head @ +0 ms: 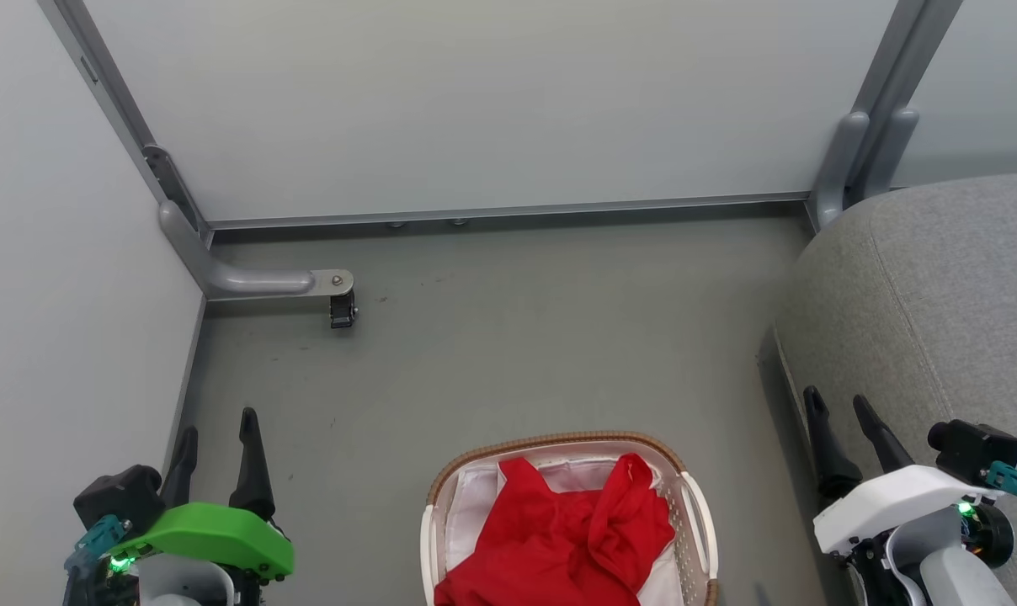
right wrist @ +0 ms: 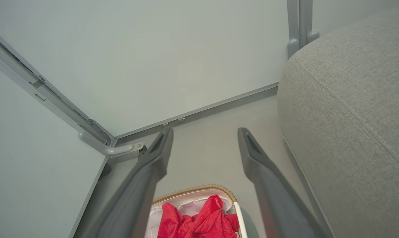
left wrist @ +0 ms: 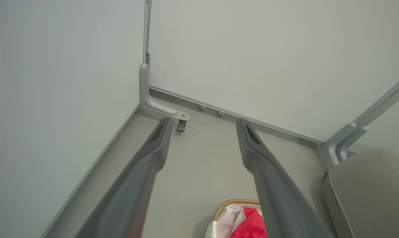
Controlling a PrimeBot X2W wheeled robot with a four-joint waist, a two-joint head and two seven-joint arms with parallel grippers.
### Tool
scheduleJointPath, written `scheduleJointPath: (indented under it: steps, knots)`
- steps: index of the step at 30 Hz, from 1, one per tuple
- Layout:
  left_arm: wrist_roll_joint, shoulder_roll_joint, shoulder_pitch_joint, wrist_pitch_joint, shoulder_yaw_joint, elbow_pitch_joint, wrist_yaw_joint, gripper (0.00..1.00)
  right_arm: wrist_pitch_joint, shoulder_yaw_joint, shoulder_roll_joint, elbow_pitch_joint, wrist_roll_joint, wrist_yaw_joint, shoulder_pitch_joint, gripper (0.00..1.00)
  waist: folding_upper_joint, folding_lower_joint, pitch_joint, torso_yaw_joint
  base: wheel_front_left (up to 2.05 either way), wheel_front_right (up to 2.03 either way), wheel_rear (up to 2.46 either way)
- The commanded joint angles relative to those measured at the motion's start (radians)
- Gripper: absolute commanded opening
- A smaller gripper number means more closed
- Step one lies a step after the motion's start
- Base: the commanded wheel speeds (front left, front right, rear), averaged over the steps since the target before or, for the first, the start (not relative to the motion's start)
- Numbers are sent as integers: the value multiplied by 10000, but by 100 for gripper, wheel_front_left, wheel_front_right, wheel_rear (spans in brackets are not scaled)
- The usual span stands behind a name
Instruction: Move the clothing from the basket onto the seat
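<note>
Bright red clothing [head: 563, 534] lies bunched in the cream basket [head: 698, 505], which has a brown woven rim and a white liner and stands on the floor at the bottom middle of the head view. The grey seat [head: 946, 311] rises at the right. My left gripper [head: 218, 429] hangs open at the lower left, well left of the basket, nothing between its fingers. My right gripper [head: 841, 408] is open at the lower right, in front of the seat's edge. Both wrist views catch the clothing [left wrist: 250, 226] [right wrist: 199, 218], the basket [left wrist: 234, 201] [right wrist: 193, 191] and the seat [left wrist: 371, 185] [right wrist: 351, 109].
Pale partition walls close the space at the back and left. A grey metal foot with a small caster [head: 342, 310] juts onto the floor at the back left corner. A second grey post [head: 862, 160] stands in the back right corner beside the seat. Grey floor [head: 508, 353] stretches beyond the basket.
</note>
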Motion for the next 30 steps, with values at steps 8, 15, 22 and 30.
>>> scheduleJointPath:
  steps: [8, 15, 22, 30]
  knots:
    - [1029, 52, 80, -275, -83, 64, -83, 100, -261, 9, -49, 124, -982, 4, 14, 100, 26, -1, -64, -15, 0, 0, 0]
    - [1720, 39, 161, -425, -137, 179, -191, 100, -407, 41, -36, 418, -1618, 5, 82, 100, 29, -1, -81, -22, 0, 0, 0]
    - [2336, -137, -113, -585, -271, 528, -430, 100, -559, 116, -18, 400, -2220, 5, -364, 100, 31, -1, 438, -165, 0, 0, 0]
    - [3047, -435, -1385, -736, -832, 1587, -919, 100, -717, 283, 116, -185, -2791, 5, -1379, 100, 34, -1, 2063, -697, 0, 0, 0]
